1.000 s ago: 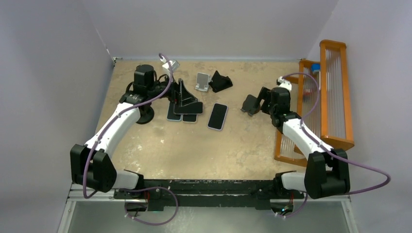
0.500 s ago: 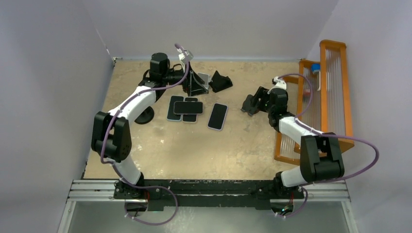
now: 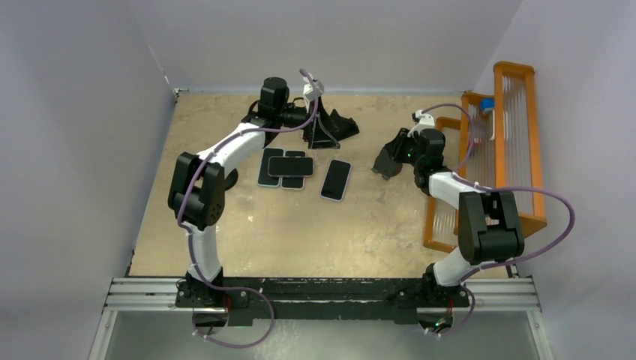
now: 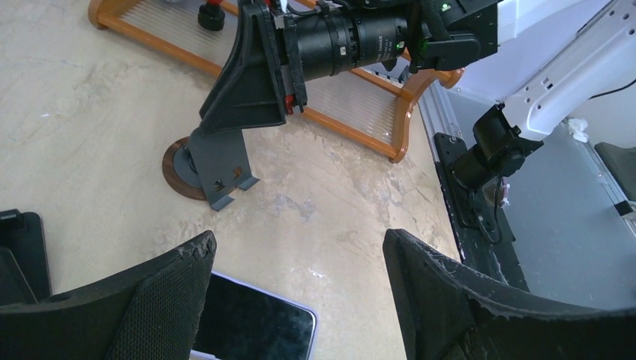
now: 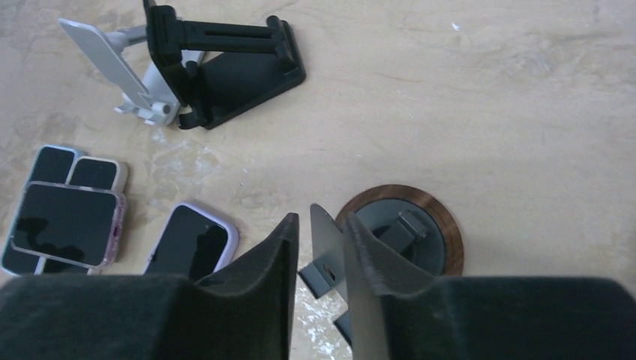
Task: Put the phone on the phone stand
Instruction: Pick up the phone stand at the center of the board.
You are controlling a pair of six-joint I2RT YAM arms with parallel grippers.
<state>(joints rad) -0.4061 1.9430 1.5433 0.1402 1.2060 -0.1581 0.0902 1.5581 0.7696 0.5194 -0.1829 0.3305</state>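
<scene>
Several phones lie flat mid-table: one in a lilac case (image 3: 336, 180) (image 5: 191, 240) and a small stack (image 3: 285, 166) to its left. A grey phone stand (image 5: 409, 232) (image 4: 217, 161) with a round wooden base sits at the right. My right gripper (image 5: 321, 219) (image 3: 390, 159) has its jaws narrowed around the stand's upright plate. The right finger is against the plate and a slit shows beside the left one, so a firm clamp is unclear. My left gripper (image 4: 298, 240) (image 3: 319, 135) hangs wide open and empty at the back, with the lilac phone (image 4: 255, 326) below it.
A white stand (image 5: 112, 71) and a black stand (image 5: 225, 64) (image 3: 341, 126) sit at the back centre, close to my left gripper. An orange rack (image 3: 517, 150) lines the right edge behind the right arm. A black round base (image 3: 225, 180) stands left of the phone stack.
My left arm swung from over the phone stack to the back by the stands, still open. The right jaws have narrowed around the grey stand's plate.
</scene>
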